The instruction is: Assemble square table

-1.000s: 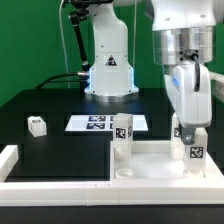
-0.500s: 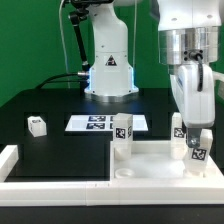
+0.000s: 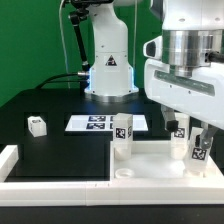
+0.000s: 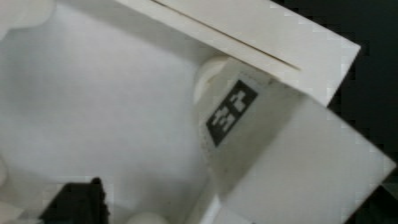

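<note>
The square table's white panel (image 3: 150,160) lies at the front on the exterior view's right. Three white tagged legs stand upright on it: one at the panel's left (image 3: 122,135), one at the right front (image 3: 197,148) and one behind that (image 3: 180,128). A fourth leg (image 3: 38,125) lies loose on the black table at the left. My gripper (image 3: 200,128) hangs over the right front leg, hand turned broadside, jaws spread wide. In the wrist view the gripper (image 4: 237,205) is open, with one dark fingertip (image 4: 80,200) showing, and the tagged leg (image 4: 231,110) stands just beyond on the panel (image 4: 107,110).
The marker board (image 3: 95,122) lies flat behind the panel. White border rails (image 3: 10,160) run along the front and left edges. The arm's base (image 3: 108,70) stands at the back centre.
The hand has turned part of a quarter turn over the right front leg, from narrow side on towards broadside. The legs and panel stay in place.
</note>
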Motion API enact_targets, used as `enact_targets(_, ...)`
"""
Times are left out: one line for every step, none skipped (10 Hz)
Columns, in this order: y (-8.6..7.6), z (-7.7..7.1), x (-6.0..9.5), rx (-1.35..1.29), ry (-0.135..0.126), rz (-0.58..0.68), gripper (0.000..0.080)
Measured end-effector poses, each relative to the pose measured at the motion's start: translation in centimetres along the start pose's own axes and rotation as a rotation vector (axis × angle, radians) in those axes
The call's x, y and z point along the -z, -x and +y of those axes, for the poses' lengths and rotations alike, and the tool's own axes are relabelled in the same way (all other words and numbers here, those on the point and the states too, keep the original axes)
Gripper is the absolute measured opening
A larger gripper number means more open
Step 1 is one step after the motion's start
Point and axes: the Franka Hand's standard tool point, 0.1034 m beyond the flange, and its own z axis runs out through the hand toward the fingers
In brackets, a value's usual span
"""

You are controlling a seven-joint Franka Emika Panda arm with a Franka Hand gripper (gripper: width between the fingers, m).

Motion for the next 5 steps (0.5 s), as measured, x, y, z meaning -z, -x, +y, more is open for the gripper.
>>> enact_targets(0.6, -0.8, 0.4, 0.126, 0.009, 0.011, 0.0649)
enact_targets(1.4, -1.4, 0.6, 0.223, 0.008, 0.018, 0.0649)
enact_targets(1.9, -1.5, 0.5, 0.288, 0.006, 0.016, 0.0649)
enact_targets(1.9, -1.5, 0.2, 0.360, -0.011, 0.029, 0.0649)
enact_targets(1.8, -1.2, -0.1, 0.407, -0.019, 0.040, 0.0649)
